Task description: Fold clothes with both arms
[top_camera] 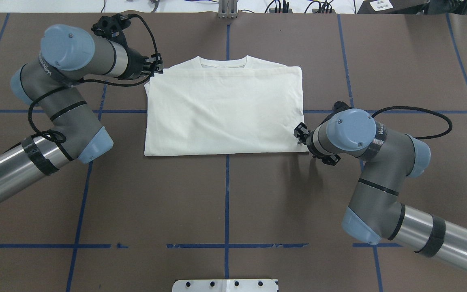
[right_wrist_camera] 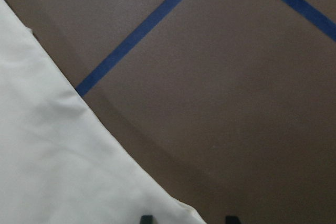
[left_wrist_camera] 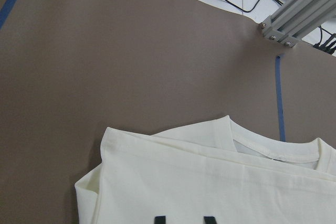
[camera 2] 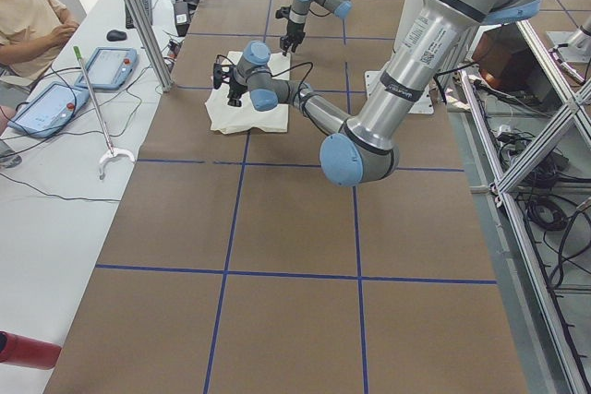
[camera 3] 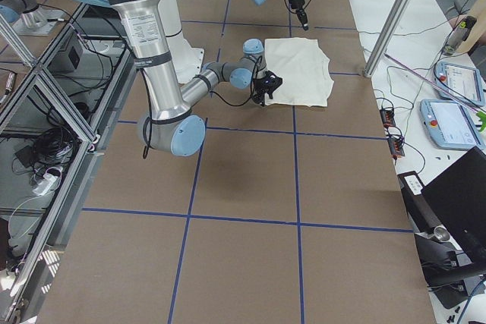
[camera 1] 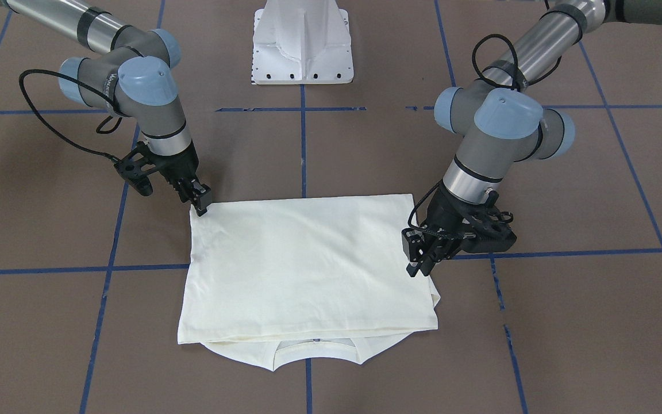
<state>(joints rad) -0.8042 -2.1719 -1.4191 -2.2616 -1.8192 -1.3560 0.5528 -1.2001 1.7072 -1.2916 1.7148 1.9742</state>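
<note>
Overhead exterior view: the cream shirt (top_camera: 225,113) lies folded into a flat rectangle in the middle of the brown table (top_camera: 225,202), plain side up. Its collar (top_camera: 223,62) peeks out from under the top layer at the edge farthest from the robot.

The left arm (top_camera: 55,105) comes in from the lower left, bends back on itself at the elbow and turns its wrist across towards the shirt. This puts the left gripper (top_camera: 157,67) at the far left corner of the fold, beside the shoulder. In the front-facing view this gripper (camera 1: 420,263) is tilted down and inward over the shirt's side edge. The left wrist camera shows two black fingertips (left_wrist_camera: 160,219) standing apart over the cloth with a clear gap between them, so the jaws are parted and nothing is pinched.

The right arm (top_camera: 379,162) reaches in from the lower right, folded at the elbow with its wrist pointing at the shirt. The right gripper (top_camera: 299,134) sits at the near right corner. In the front-facing view it (camera 1: 200,201) points steeply down, its tips right at that corner. The right wrist camera shows its fingertips (right_wrist_camera: 147,218) spread wide with the corner of the cloth lying between them, ungripped.
</note>
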